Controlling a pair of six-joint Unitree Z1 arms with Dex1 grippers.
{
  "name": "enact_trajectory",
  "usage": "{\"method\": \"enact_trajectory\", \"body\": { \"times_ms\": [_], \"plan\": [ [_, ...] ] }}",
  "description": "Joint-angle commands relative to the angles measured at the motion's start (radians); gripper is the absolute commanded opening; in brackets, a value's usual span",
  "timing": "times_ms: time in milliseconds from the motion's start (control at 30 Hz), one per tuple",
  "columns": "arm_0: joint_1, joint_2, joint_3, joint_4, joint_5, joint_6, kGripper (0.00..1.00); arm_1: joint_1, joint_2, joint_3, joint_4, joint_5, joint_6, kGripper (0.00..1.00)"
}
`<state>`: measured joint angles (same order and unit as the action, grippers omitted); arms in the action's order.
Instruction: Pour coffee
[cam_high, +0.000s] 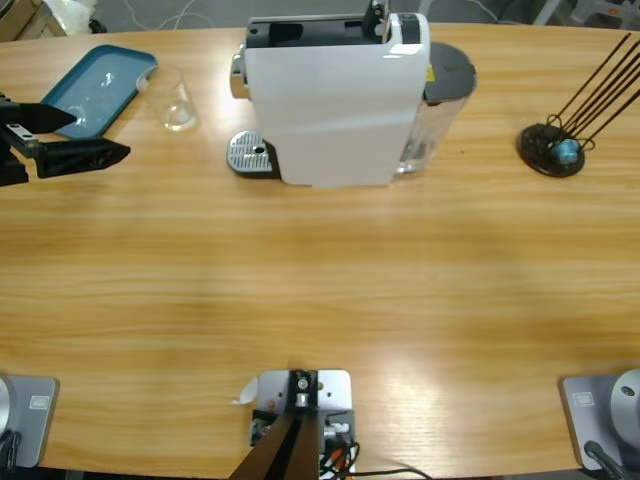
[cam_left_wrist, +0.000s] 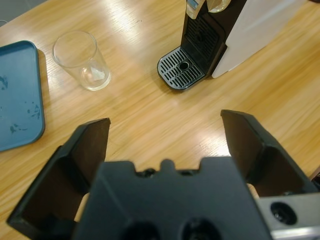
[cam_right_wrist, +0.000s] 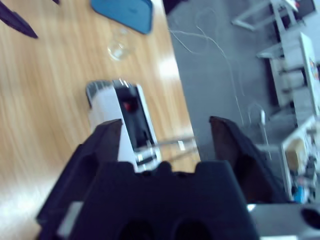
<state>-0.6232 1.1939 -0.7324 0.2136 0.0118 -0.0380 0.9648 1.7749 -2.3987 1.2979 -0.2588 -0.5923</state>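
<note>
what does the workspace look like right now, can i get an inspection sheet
surface: long wooden table, bare across the front half.
job's things: white coffee machine at the back middle, its drip tray with no cup on it; clear glass standing upright beside the blue tray, apart from the machine; no coffee seen in the glass.
clutter: black wire holder at the far right with a blue capsule in it.
grippers: left gripper open and holding nothing, aimed toward the glass and drip tray; right gripper open and holding nothing, above the table.
cables: white cables on the floor past the table edge.
surroundings: grey floor, pale furniture beyond.
</note>
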Motion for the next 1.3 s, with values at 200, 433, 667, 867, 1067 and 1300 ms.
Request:
{"method": "enact_trajectory", "body": {
  "times_ms": [200, 433, 667, 867, 1067, 1300],
  "plan": [
    [-0.016, 0.010, 0.041, -0.011, -0.018, 0.004, 0.964, -0.106, -0.413, 0.866, -0.611, 0.164, 0.543, 0.000],
    [-0.021, 0.024, 0.041, -0.014, -0.019, 0.002, 0.964, -0.029, -0.449, 1.140, -0.856, -0.185, 0.485, 0.000],
    [-0.025, 0.036, 0.041, -0.018, -0.019, 0.001, 0.964, 0.073, -0.319, 1.134, -1.024, -0.496, 0.358, 0.000],
    [-0.026, 0.042, 0.041, -0.021, -0.019, 0.000, 0.959, 0.158, -0.202, 1.082, -1.085, -0.573, 0.284, 0.000],
    [-0.026, 0.043, 0.041, -0.022, -0.019, 0.000, 0.959, 0.164, -0.182, 1.080, -1.085, -0.574, 0.274, 0.000],
    [-0.027, 0.044, 0.042, -0.022, -0.019, 0.000, 0.959, 0.164, -0.128, 1.052, -1.087, -0.576, 0.233, 0.000]
  ]
}}
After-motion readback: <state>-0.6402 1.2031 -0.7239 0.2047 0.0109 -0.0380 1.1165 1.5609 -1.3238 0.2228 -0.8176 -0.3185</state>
